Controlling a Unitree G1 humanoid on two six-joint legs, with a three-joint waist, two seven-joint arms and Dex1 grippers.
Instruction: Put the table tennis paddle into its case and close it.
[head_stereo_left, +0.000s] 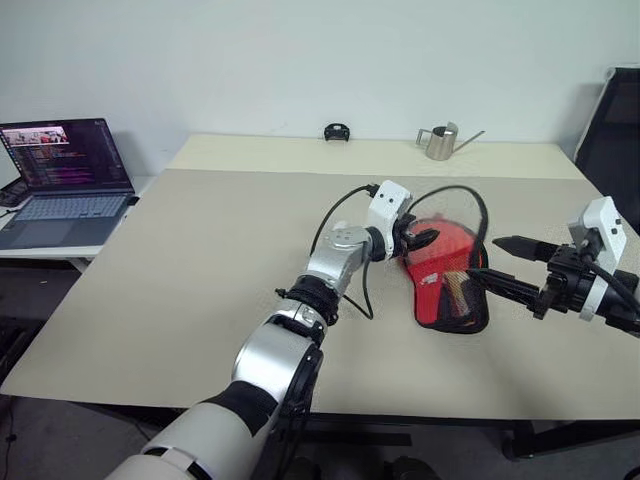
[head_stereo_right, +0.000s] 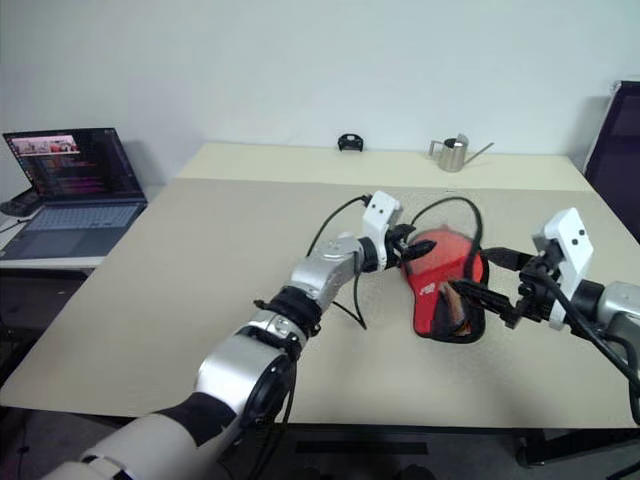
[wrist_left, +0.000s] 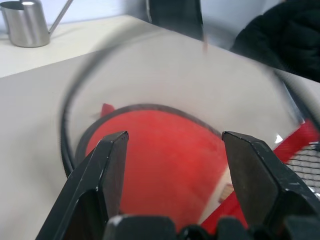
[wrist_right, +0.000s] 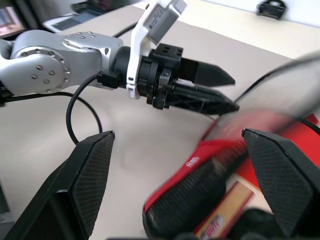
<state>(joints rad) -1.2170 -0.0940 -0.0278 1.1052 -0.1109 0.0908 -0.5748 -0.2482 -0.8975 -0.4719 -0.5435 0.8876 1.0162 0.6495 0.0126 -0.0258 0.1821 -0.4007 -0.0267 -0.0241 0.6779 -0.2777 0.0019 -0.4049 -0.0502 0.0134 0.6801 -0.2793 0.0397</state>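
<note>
A lab or office: bare white wall, large beige table (head_stereo_left: 200, 260), open laptop (head_stereo_left: 65, 180) alongside.

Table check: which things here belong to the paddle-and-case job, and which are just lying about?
For the job:
- case, lying open
- table tennis paddle, inside the case
- left gripper, open, at the case
- right gripper, open, beside the case

Lying about:
- metal watering can
- small black object at the far table edge
- laptop on the side desk

matt red and black fabric case (head_stereo_left: 447, 276) with mesh, wooden paddle (wrist_right: 227, 216) handle, brushed metal can (head_stereo_left: 440, 142), matt beige table (head_stereo_left: 180, 280)
</note>
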